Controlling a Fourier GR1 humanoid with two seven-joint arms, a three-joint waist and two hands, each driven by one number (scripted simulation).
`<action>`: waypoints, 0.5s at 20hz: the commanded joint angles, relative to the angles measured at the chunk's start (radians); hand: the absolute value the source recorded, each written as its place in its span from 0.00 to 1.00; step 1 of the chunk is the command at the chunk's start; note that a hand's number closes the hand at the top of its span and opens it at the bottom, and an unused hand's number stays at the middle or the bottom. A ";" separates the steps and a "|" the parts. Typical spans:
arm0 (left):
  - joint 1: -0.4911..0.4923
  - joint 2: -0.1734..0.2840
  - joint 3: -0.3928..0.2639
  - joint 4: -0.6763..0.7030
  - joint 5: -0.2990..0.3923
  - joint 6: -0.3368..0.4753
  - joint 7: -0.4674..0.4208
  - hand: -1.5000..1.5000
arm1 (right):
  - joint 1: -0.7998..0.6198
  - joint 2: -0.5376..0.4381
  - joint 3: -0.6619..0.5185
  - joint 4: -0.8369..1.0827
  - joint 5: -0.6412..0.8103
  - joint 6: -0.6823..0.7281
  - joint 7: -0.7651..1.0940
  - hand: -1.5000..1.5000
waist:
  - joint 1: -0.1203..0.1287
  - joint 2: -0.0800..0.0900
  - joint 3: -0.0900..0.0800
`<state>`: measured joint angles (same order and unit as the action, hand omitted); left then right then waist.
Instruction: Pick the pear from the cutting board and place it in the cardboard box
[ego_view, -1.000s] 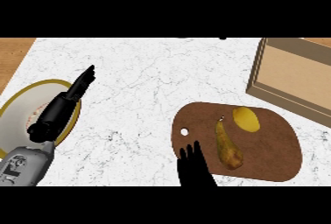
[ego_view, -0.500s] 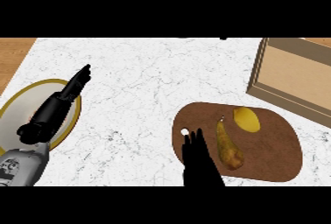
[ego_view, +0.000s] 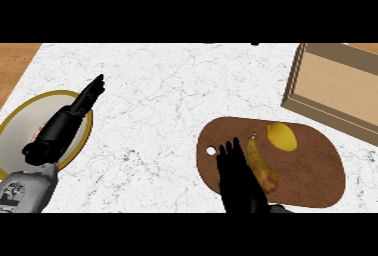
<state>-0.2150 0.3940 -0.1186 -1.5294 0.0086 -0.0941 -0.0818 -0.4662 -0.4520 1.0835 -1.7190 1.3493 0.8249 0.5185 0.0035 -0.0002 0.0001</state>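
Note:
A brown oval cutting board lies on the marble counter at the lower right. On it lie a long yellow-brown pear and a small yellow round piece just beyond it. My right hand is over the board's left part, fingers straight and pointing away, just left of the pear and not holding it. The open cardboard box stands at the far right. My left hand is at the left, fingers straight, above a plate.
A white plate with a yellow rim lies at the left edge, partly under my left forearm. Bare wood shows at the counter's far left. The marble counter stretches between the plate and the board.
My right hand has moved further up from the lower edge onto the cutting board, beside the pear. The left hand has shifted only slightly.

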 joint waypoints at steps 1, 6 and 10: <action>0.032 -0.047 -0.009 -0.020 -0.034 0.007 -0.004 0.50 | 0.003 0.074 -0.045 0.046 0.024 0.029 -0.040 0.00 | 0.000 0.000 0.000; -0.087 -0.041 0.054 0.129 -0.025 -0.052 -0.033 0.50 | 0.020 0.020 -0.050 0.048 0.101 -0.007 -0.076 0.00 | -0.008 0.001 0.000; -0.024 -0.099 0.017 0.042 -0.082 -0.002 0.000 0.50 | 0.031 0.006 -0.083 0.143 0.163 -0.108 -0.118 0.00 | -0.002 0.000 0.000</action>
<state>-0.2365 0.3328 -0.0943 -1.4987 -0.0433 -0.1074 -0.0856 -0.4264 -0.4617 1.0246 -1.6353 1.4625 0.7464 0.4314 0.0007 0.0001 0.0000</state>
